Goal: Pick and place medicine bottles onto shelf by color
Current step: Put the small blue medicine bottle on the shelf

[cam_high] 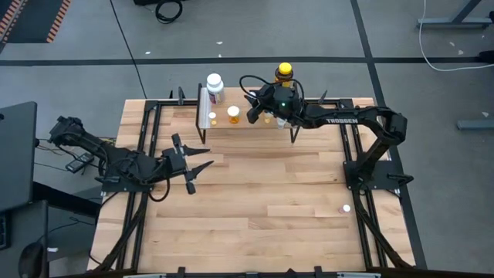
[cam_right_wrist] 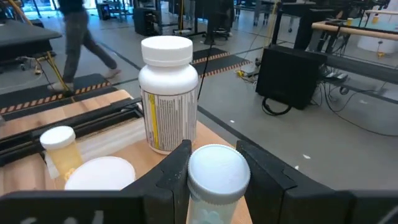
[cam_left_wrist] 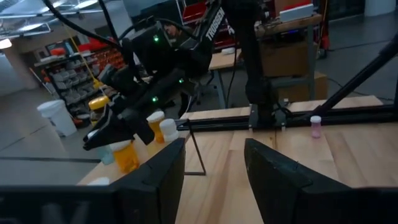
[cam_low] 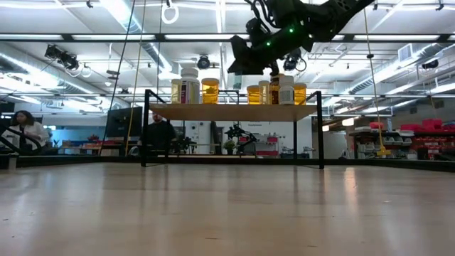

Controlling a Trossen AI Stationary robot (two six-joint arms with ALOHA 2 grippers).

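Observation:
The shelf [cam_high: 247, 123] stands at the table's far edge. On it stand a large white bottle [cam_right_wrist: 166, 93], small orange bottles [cam_high: 233, 114] and a dark amber bottle with a yellow cap [cam_high: 284, 73]; the low view shows several in a row [cam_low: 254, 94]. My right gripper [cam_high: 258, 110] is over the shelf's middle, shut on a small pale bottle with a white cap [cam_right_wrist: 217, 171]. My left gripper [cam_high: 202, 168] is open and empty above the table, left of centre, and pointing across the table toward the right; its own view shows the fingers apart [cam_left_wrist: 214, 149]. My right gripper pinches the small bottle between its two fingers, at the sides of the white cap [cam_right_wrist: 194, 169]. The fingers slant down over the shelf toward the table's left. The bottle stays upright below the fingers. Its base is clear of the shelf.
A small pale bottle [cam_high: 345, 208] stands on the table at the right, near the right arm's base; it also shows in the left wrist view [cam_left_wrist: 315, 126]. Black frame rails [cam_high: 150, 154] run along the table's left, right and far sides. A person [cam_low: 25, 131] shows in the room behind.

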